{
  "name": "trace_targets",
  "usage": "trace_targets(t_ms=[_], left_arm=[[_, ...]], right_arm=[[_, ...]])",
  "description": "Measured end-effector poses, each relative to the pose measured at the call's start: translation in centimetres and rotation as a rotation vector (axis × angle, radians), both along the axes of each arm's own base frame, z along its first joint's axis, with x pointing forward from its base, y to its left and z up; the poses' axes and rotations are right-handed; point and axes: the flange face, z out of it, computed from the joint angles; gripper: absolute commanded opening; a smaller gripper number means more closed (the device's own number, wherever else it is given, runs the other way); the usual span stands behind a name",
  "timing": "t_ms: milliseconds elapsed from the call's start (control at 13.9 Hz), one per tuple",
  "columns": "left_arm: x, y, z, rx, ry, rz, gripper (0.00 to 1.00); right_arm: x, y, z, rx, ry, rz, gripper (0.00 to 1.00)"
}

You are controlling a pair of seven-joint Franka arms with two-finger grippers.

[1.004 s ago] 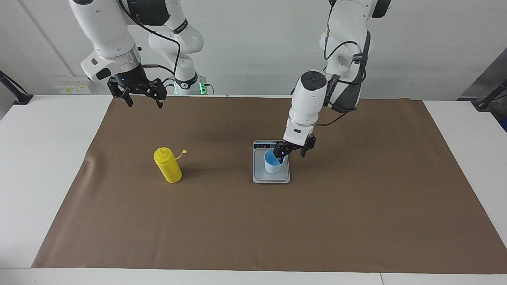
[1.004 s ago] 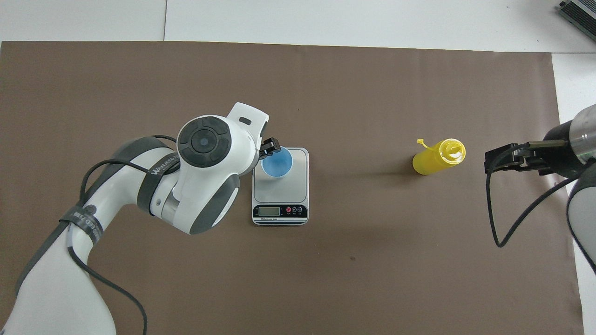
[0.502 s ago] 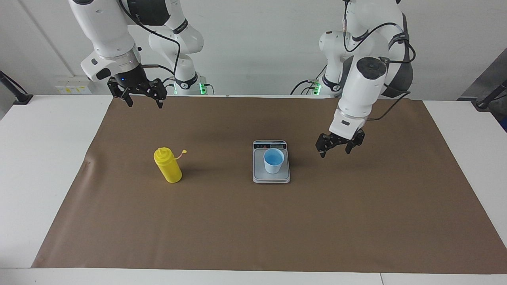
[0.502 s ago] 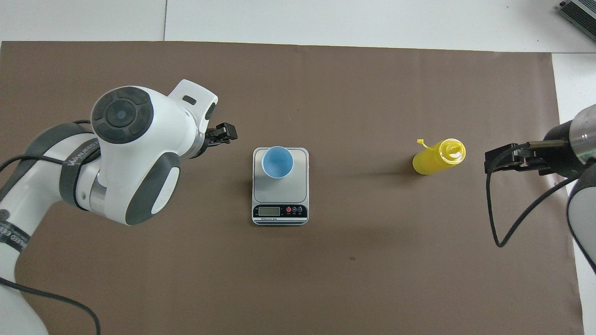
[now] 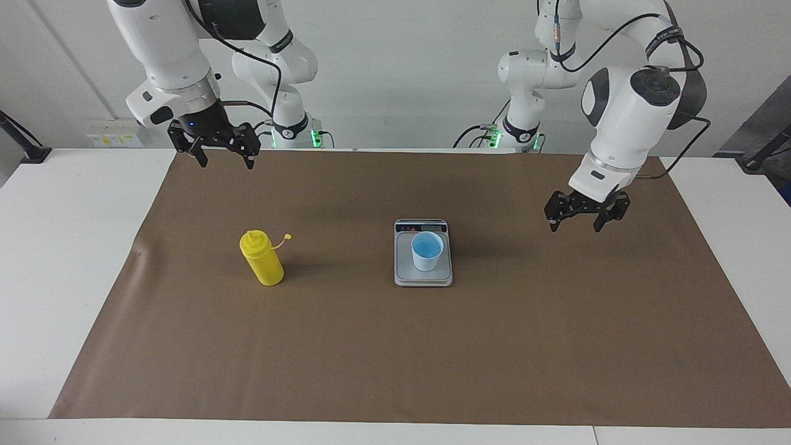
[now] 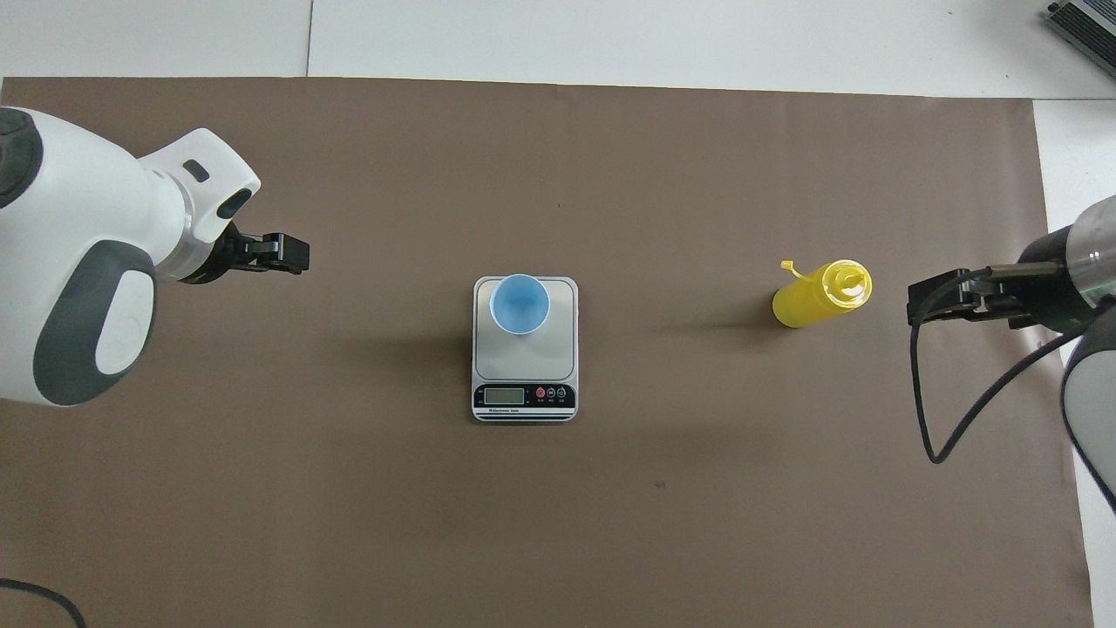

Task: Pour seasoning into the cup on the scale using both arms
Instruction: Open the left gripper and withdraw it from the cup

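Both views show the scale's [image 6: 525, 349] display strip, on its edge nearer the robots. The left tool [image 5: 587, 217], fingers apart and empty, has drawn away from the light-blue cup [image 5: 427, 251], which stands on the scale. The right tool [image 5: 215, 150] waits, fingers apart. The yellow seasoning [image 5: 262, 257] stands upright, toward the right arm's end of the counter [image 5: 74, 247].

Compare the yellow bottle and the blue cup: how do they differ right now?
The yellow bottle is the taller of the two; the blue cup is short and tapered. The bottle stands on the brown mat toward the right arm's end of the table, while the cup sits on the scale near the middle. The bottle is topped by a nozzle, with a small cap hanging off beside it; the cup is open at the top. Both stand upright, and neither hand touches them.
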Motion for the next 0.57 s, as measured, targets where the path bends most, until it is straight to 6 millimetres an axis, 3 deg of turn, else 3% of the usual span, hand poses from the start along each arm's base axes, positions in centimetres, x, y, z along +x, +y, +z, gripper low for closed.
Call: trace_targets(t_ms=[143, 287, 430, 574], left_arm=[[-0.4, 1.6, 1.2, 0.005, -0.001, -0.020, 1.00], [-0.9, 3.0, 2.4, 0.002, -0.007, -0.007, 1.00], [-1.2, 3.7, 3.8, -0.002, -0.002, -0.018, 1.00], [-1.5, 4.1, 6.4, 0.001, 0.008, -0.051, 1.00]], right_arm=[[0.0, -0.3, 0.1, 0.000, -0.002, -0.011, 1.00], [0.0, -1.9, 0.2, 0.005, -0.004, -0.066, 1.00], [0.0, -3.9, 0.2, 0.081, -0.003, -0.195, 1.00], [0.2, -6.2, 0.4, 0.189, -0.009, -0.372, 1.00]])
